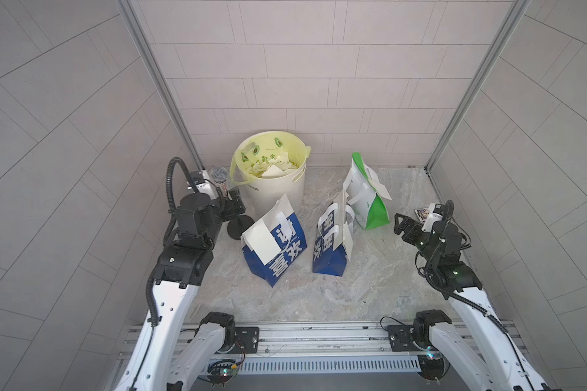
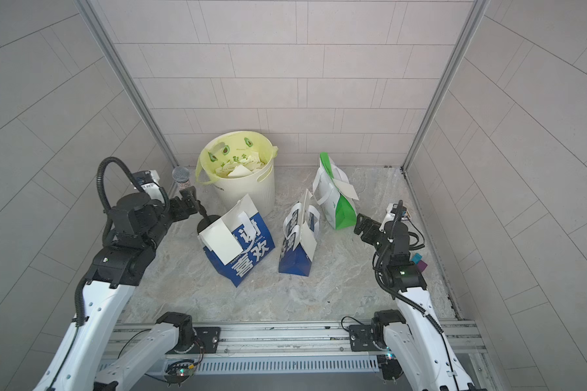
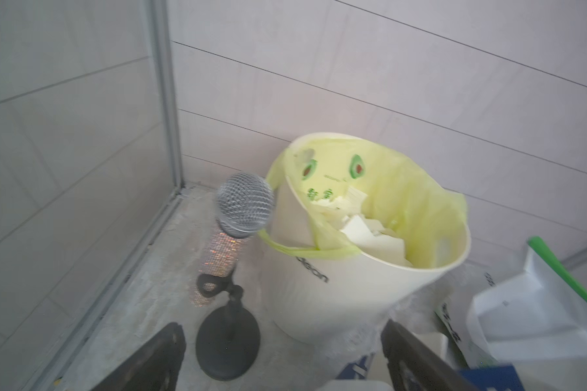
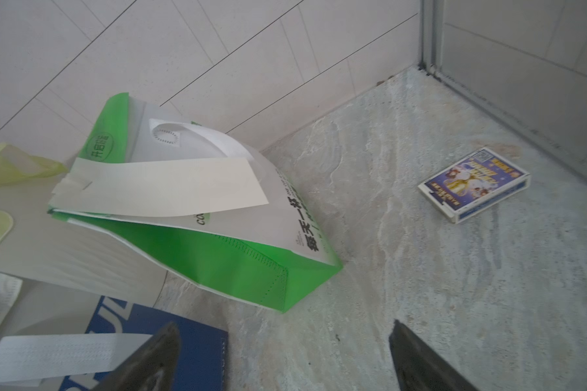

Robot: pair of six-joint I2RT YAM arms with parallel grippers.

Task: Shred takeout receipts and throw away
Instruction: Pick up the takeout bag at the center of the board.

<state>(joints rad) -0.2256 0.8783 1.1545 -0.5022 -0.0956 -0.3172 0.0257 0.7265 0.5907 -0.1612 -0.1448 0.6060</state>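
Three takeout receipts show as plain white slips. One lies on the left blue bag (image 1: 274, 252), the receipt (image 1: 261, 242) across its top. A second receipt (image 2: 307, 241) hangs on the middle blue bag (image 2: 294, 260). The third receipt (image 4: 163, 186) is fixed to the green-and-white bag (image 4: 217, 267). Torn white scraps (image 3: 370, 233) fill the cream bin (image 1: 275, 198) with its yellow liner. My left gripper (image 3: 285, 359) is open and empty, beside the bin. My right gripper (image 4: 285, 355) is open and empty, near the green bag's base.
A microphone on a black stand (image 3: 244, 203) rises close to my left gripper, between it and the bin. A card box (image 4: 473, 184) lies near the right wall. Small coloured cards (image 2: 419, 262) lie by my right arm. Tiled walls close three sides.
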